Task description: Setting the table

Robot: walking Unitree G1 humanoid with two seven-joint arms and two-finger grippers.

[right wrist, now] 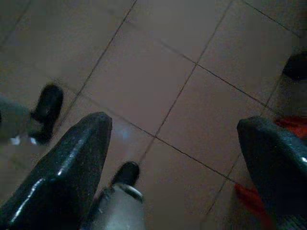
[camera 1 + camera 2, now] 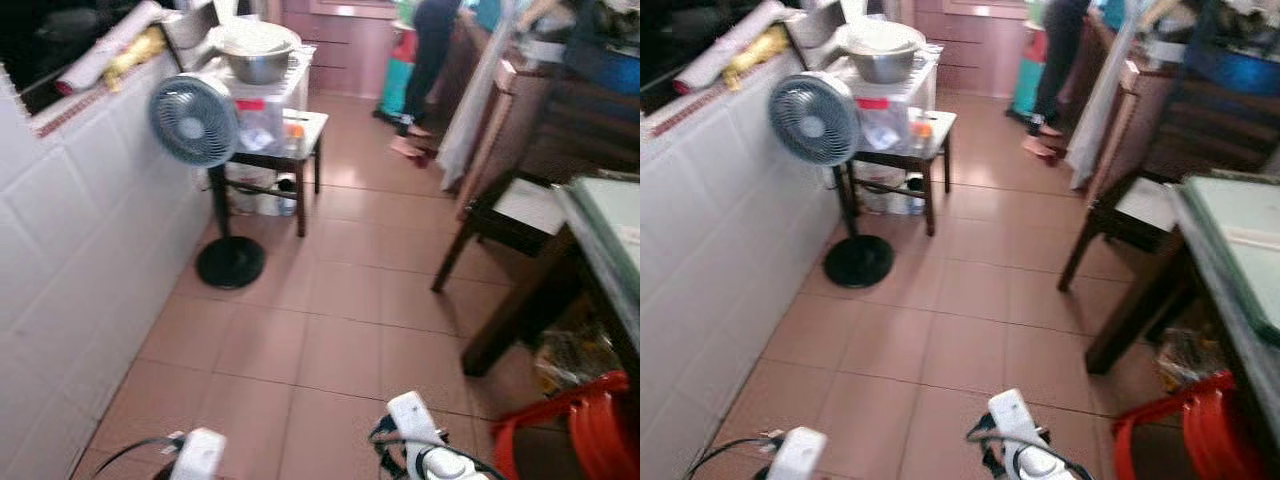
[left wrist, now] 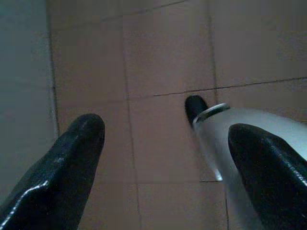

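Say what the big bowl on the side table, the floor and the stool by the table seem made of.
Bowl: likely stainless steel, grey with a dull metallic sheen. Floor: glazed pinkish ceramic tiles, grout lines and soft reflections. Stool: probably moulded plastic, bright red and glossy.

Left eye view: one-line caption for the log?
Tiled corridor with standing fan, side table and dining table ahead.

Head cams fwd-down; wrist cams at floor [image 3: 163,57].

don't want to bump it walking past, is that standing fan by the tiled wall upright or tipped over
Upright. The standing fan sits on its straight pole above the round black base, flat on the floor beside the tiled wall. Whether it's running, cannot tell.
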